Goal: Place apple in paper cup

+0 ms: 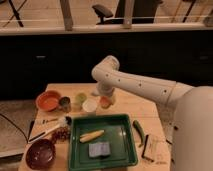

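Gripper (105, 98): hangs below the white arm's wrist, over the far-centre part of the wooden table (131, 106). Finger state: closed.
Apple (104, 102): orange-red, directly under the gripper, at its lower end. Held or resting on the table: cannot tell.
Paper cup (90, 105): white, upright, just left of the apple, near the tray's far edge. Rim faces up.
Arm (145, 88): white, runs from the robot body at right across to the wrist above the apple; hides the table's far-right part.
Green cup (80, 98): pale green, just left of and behind the paper cup.
Metal cup (64, 103): dark, left of the green cup, beside the bowl.
Orange bowl (49, 100): far-left of the cup row.
Green tray (122, 139): near-centre, in front of the cups; holds a corn cob (92, 136) and a blue sponge (100, 149).
Dark bowl (40, 153): near-left corner.
Utensils (46, 130): left of the tray, incl. a brush w/ white head.
Green item (138, 131): long, lying right of the tray.
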`<state>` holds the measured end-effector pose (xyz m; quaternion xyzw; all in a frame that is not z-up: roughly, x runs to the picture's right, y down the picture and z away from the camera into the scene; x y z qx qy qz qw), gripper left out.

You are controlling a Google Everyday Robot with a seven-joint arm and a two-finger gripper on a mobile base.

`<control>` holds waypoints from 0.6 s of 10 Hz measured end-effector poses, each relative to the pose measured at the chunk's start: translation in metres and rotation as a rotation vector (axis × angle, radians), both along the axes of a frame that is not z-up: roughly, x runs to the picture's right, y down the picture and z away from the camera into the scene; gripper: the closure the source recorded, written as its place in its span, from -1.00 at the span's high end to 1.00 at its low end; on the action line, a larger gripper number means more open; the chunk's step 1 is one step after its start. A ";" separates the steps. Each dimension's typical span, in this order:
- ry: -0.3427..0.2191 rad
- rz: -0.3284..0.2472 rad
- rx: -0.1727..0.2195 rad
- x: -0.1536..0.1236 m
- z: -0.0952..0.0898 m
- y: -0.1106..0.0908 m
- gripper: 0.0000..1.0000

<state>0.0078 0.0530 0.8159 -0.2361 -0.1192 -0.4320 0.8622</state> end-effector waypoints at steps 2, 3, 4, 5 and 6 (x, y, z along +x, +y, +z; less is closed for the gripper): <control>-0.020 -0.029 0.005 -0.015 -0.001 -0.002 -1.00; -0.029 -0.040 0.007 -0.024 -0.001 -0.004 -1.00; -0.041 -0.052 0.012 -0.035 -0.001 -0.005 -1.00; -0.043 -0.060 0.014 -0.036 0.000 -0.005 -1.00; -0.047 -0.068 0.014 -0.036 0.000 -0.005 -1.00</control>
